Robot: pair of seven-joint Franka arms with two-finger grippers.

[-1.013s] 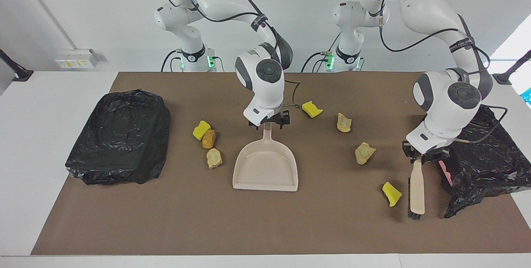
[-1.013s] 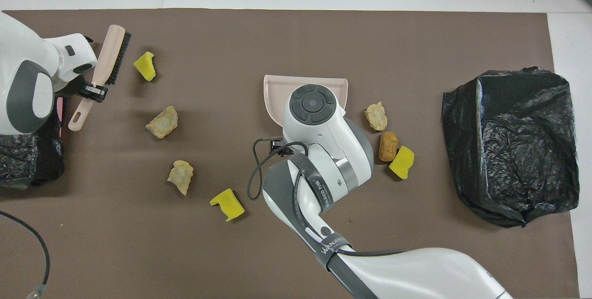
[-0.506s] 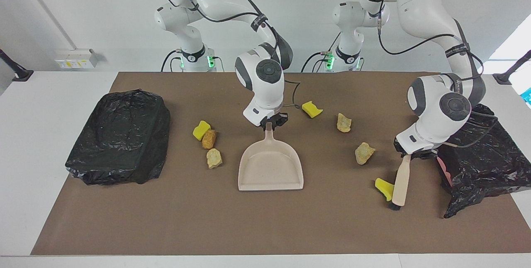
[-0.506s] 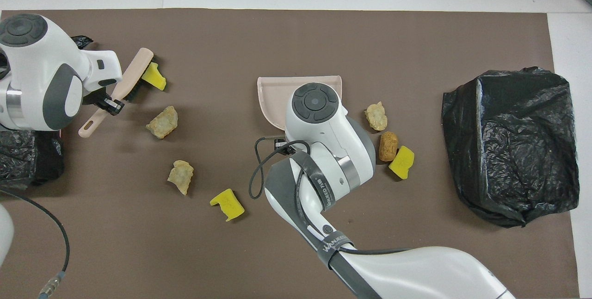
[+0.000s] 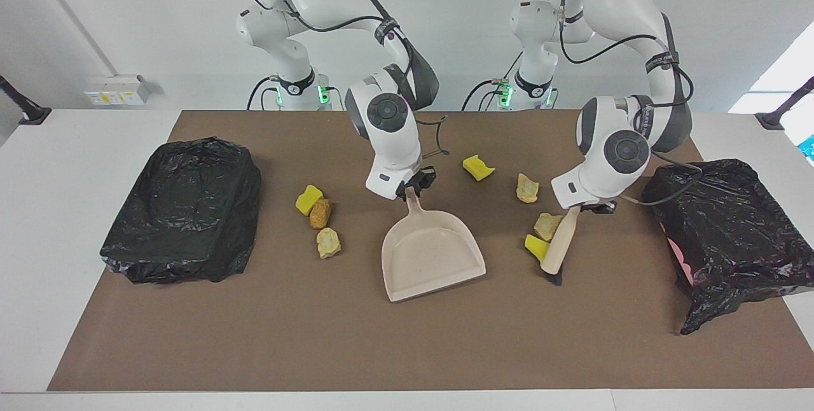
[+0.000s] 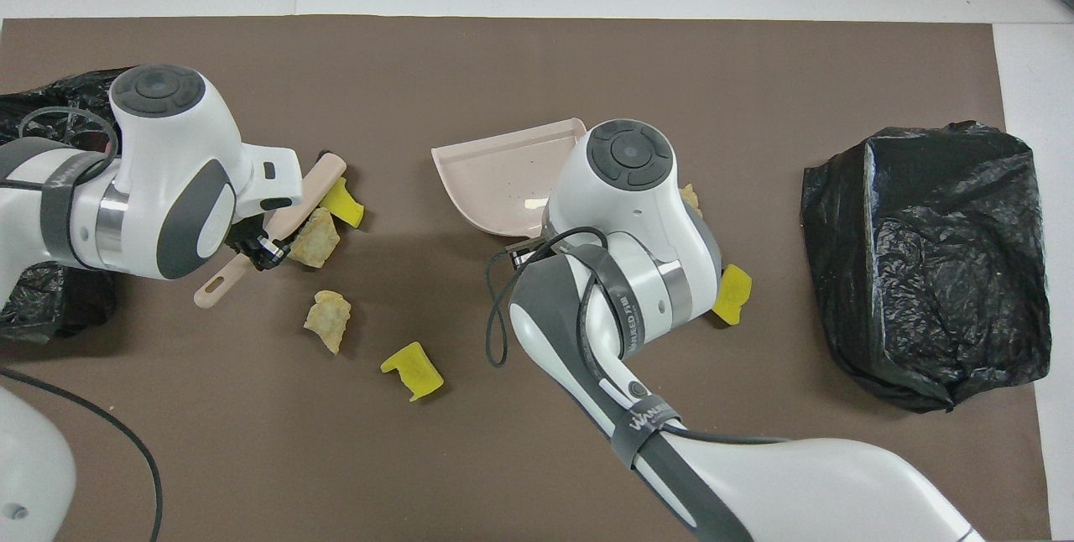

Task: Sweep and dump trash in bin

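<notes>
The left gripper (image 5: 588, 207) is clamped on the handle of the brush (image 5: 559, 242), which slants down so that its bristles touch the brown mat (image 5: 356, 347); a yellow sponge (image 5: 535, 247) and a tan lump (image 5: 545, 225) lie pressed against the brush on the side toward the dustpan (image 5: 432, 258). The right gripper (image 5: 414, 187) is closed on the dustpan's handle, and the pan is held tilted, its handle end raised off the mat, with its open lip turned away from the robots and slightly toward the brush. Bare mat lies between the pan's lip edge and the two swept pieces. Nearer the robots, another tan lump (image 5: 527, 188) and a yellow sponge (image 5: 478, 167) lie apart from each other between the two grippers. Toward the right arm's end, a yellow sponge (image 5: 309, 199), an orange-brown lump (image 5: 320, 213) and a pale lump (image 5: 329, 243) sit in a close cluster beside the pan, between it and the black-bagged bin (image 5: 184, 207). A second black bag (image 5: 731, 233) lies at the left arm's end, reaching over the mat's edge onto the white table (image 5: 63, 163). The wide strip of mat farthest from the robots is open along its whole length.
</notes>
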